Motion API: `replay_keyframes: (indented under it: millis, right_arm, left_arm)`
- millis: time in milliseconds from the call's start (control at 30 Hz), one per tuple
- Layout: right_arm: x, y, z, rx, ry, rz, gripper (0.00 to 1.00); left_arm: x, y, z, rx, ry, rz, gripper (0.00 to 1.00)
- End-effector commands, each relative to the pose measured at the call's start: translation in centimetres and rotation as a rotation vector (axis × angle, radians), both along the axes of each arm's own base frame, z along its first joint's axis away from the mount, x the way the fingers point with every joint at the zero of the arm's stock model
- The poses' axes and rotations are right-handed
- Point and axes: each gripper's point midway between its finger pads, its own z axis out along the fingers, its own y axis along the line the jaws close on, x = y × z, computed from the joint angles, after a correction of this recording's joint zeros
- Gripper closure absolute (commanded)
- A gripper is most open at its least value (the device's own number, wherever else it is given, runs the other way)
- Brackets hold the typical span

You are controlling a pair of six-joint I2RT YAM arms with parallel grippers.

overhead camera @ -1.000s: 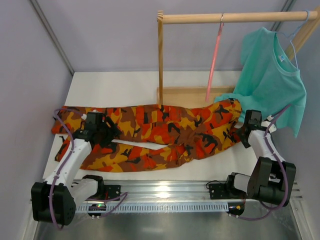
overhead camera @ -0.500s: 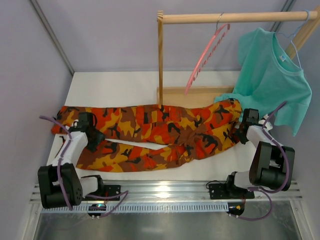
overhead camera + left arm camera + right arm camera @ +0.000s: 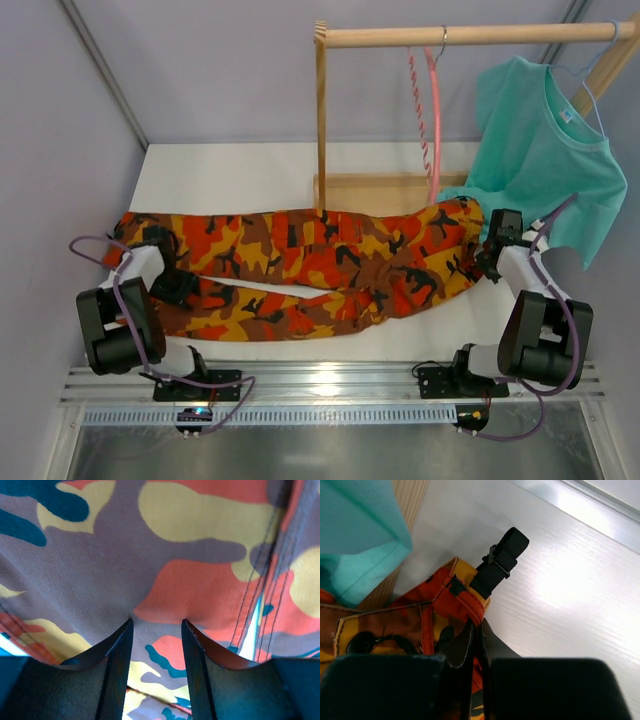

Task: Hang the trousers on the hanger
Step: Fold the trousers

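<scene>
I'm clamping right gripper (image 3: 476, 627) tight on trousers (image 3: 320, 270) waistband, right side | left gripper (image 3: 157, 623) half-apart, pressing on left leg end | hanger (image 3: 432, 120) hanging far on wooden rail (image 3: 470, 36), teal T-shirt (image 3: 550, 150) crowding its right

Bright even light, soft shadows, glare on the metal rail (image 3: 330, 383), blurred wrist-view foregrounds.

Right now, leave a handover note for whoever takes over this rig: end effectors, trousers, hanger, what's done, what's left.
The left end effector has its jaws apart and presses on a trouser leg, with cloth between the fingers.
The right end effector is shut on the waistband corner.
The trousers lie flat on the table. The hanger hangs bare on the wooden rail.
Done: waist gripped.
Left: pinch the leg, lift, drape over the hanger.
</scene>
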Motion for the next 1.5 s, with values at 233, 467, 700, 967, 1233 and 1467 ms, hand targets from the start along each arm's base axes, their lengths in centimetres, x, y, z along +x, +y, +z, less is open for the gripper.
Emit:
replay_keyframes:
  millis: [233,467,700,967,1233,1467]
  right_arm:
    - [-0.1,-3.7,8.8,-0.214,-0.006,-0.021,0.96]
    - [0.0,-3.7,12.0,-0.241,-0.041,0.028,0.96]
    - [1.2,-1.5,11.2,-0.155,-0.145,0.109,0.96]
    - [1.8,-0.9,10.6,-0.126,-0.159,0.139,0.96]
    - [2.2,-0.5,10.1,-0.108,-0.163,0.165,0.96]
    - [2.3,-0.5,10.0,-0.112,-0.164,0.175,0.96]
  left_arm:
    - [-1.9,5.8,-1.0,0.132,0.119,0.137,0.59]
    - [-1.9,7.6,-0.7,0.149,0.118,0.172,0.65]
    - [-1.9,8.8,1.7,0.212,0.104,0.177,0.52]
    - [-2.4,11.0,4.2,0.296,0.115,0.197,0.36]
    - [-4.6,13.0,4.7,0.301,0.127,0.281,0.34]
    - [-6.7,13.8,2.8,0.244,0.164,0.343,0.33]
